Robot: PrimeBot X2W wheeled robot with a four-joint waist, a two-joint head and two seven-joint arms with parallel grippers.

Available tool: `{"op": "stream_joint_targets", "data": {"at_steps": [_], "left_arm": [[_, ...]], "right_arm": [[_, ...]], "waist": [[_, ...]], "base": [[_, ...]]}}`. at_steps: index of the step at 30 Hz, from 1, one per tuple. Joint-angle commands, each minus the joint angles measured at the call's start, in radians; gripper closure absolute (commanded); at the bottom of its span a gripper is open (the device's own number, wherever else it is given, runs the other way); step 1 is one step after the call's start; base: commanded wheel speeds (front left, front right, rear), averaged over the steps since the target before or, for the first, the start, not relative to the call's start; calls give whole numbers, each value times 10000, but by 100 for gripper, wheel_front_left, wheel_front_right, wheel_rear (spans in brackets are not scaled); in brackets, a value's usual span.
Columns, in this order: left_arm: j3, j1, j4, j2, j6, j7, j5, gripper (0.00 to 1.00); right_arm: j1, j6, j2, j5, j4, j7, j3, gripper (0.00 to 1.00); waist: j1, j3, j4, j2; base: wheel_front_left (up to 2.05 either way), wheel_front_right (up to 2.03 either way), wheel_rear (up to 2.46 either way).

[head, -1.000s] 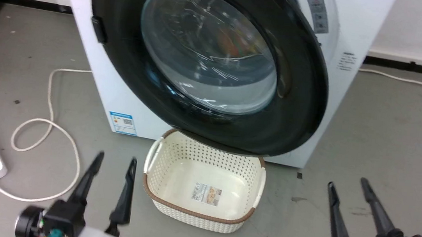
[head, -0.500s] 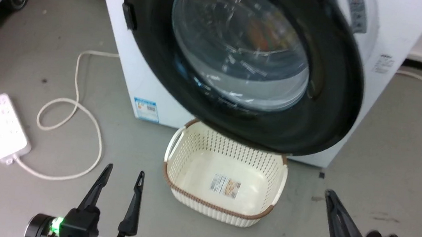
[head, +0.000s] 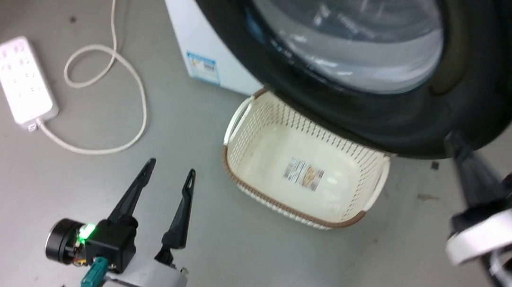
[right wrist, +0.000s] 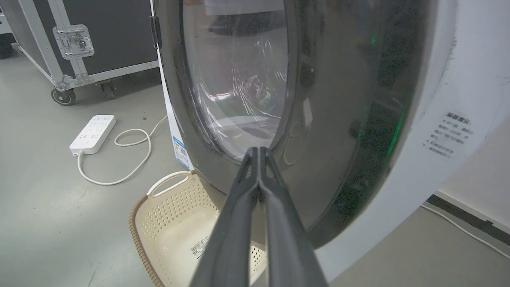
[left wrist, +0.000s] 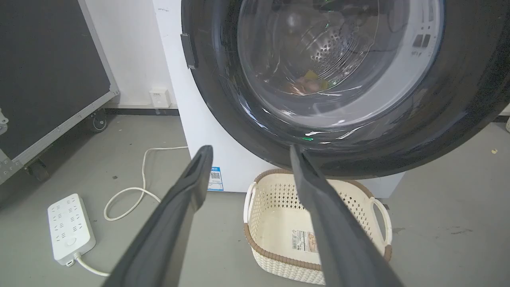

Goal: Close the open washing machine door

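We are facing the white washing machine (head: 183, 22), its washing machine door (head: 382, 123) hanging over the cream basket (head: 238, 127), possibly unlatched. It is looking heavy and stiff, its glass fragile, so we are favouring the black rim (right wrist: 338, 119). Our right gripper (right wrist: 259, 152), fingers together, is pointing at it; our left gripper (head: 171, 172) is hovering splayed

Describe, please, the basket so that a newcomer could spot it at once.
Start at the white washer with its round black door. On the grey floor just under that door sits the basket. It alone is cream, perforated and brown-rimmed, with a label inside; the power strip nearby is flat and white.
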Motion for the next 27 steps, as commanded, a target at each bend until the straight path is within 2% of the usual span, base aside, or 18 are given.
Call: {"op": "stream_joint_targets", "data": {"at_steps": [1,6,12,16,18,27], "left_arm": [[9,-234,-47,-40,-77,-43,89,0],[19,-555,-101,-153,-125,-43,168,0],[37,-765,-205,-270,-134,-43,215,0],[47,-853,-237,-326,-112,-43,221,0],[53,-936,-256,-374,-94,-43,225,0],[76,-1117,-223,-468,-56,-43,175,0]], "right_arm": [[-503,-7,-324,271,179,65,45,100],[-1765,-7,-1172,844,883,162,78,100],[-3073,-7,-1626,1176,1697,380,-322,100],[-3736,-7,-1629,1289,2086,518,-675,100],[-4406,-7,-1358,1713,2551,731,-1237,100],[-5592,-7,-1362,1571,3515,823,-1624,100]], "waist": [[-3,502,288,-1],[-3,922,549,-1],[-3,1315,774,-1],[-3,1477,836,-1],[-3,1614,873,-1],[-3,1846,912,-1]], "base": [[0,0,0],[0,0,0],[0,0,0],[0,0,0],[0,0,0],[0,0,0]]}}
